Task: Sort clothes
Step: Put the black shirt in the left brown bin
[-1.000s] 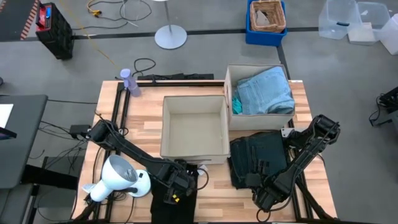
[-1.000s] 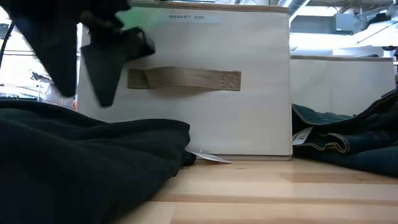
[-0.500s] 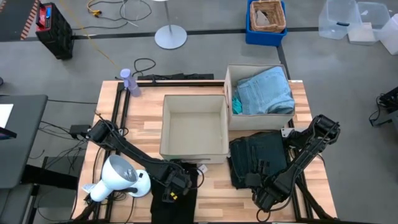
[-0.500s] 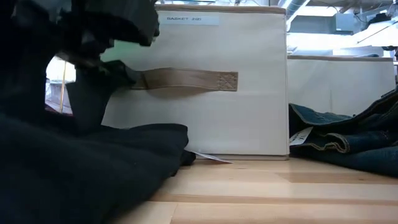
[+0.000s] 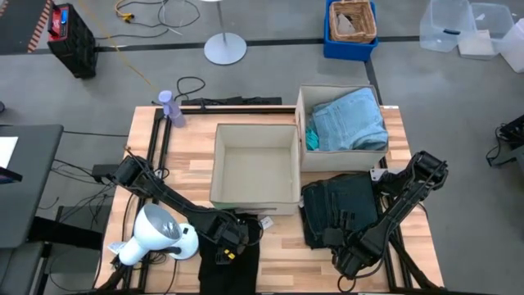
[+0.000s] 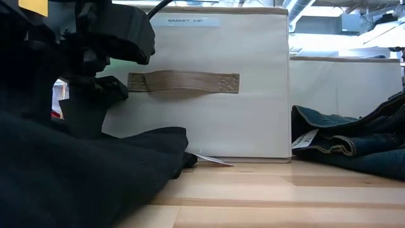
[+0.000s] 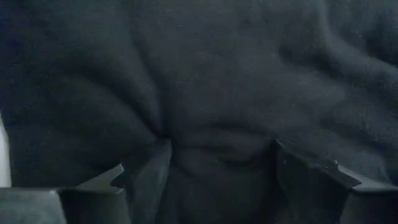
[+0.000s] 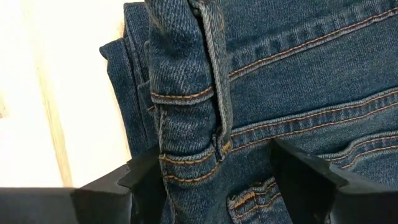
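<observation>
The black garment (image 5: 228, 266) lies at the near edge of the worktop (image 5: 190, 164), in front of an empty beige box (image 5: 255, 167). The left tool (image 5: 227, 242) presses down into it, fingers apart with cloth bunched between them. The dark jeans (image 5: 340, 206) lie beside that box; the right tool (image 5: 342, 243) sits open over their waistband. Light blue jeans (image 5: 350, 120) and a teal top (image 5: 311, 135) fill the far box (image 5: 301, 156).
</observation>
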You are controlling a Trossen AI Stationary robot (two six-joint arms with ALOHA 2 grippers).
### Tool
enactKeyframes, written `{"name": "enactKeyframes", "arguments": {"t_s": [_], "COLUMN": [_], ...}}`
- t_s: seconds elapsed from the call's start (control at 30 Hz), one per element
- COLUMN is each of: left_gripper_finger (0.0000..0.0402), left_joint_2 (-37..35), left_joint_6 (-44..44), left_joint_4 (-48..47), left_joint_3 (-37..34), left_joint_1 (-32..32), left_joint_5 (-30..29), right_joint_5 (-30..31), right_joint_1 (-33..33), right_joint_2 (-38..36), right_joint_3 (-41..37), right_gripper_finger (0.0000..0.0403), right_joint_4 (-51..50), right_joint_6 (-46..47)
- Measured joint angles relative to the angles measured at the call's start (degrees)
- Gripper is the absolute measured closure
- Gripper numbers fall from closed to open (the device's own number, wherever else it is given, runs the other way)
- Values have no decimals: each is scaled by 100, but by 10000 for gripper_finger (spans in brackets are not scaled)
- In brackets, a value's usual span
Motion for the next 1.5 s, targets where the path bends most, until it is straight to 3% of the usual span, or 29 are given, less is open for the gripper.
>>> {"name": "enactKeyframes", "arguments": {"t_s": [0.13,0.23,0.57,0.8,1.5], "left_gripper_finger": [146,185,380,380,380], "left_joint_2": [9,13,22,84,55], "left_joint_6": [-61,-67,-230,8,1209], "left_joint_4": [-5,-22,41,-324,-2756], "left_joint_3": [-17,-19,-11,610,4270], "left_joint_1": [-46,-76,-83,-120,-127], "left_joint_5": [-95,-201,21,75,194], "right_joint_5": [-2,-4,-4,-4,9], "right_joint_1": [0,0,0,3,11], "right_joint_2": [0,0,0,0,-2], "right_joint_3": [0,0,0,0,186], "right_gripper_finger": [122,122,122,122,122], "right_joint_4": [0,-2,-20,-22,-328], "right_joint_6": [-2,-2,76,94,85]}}
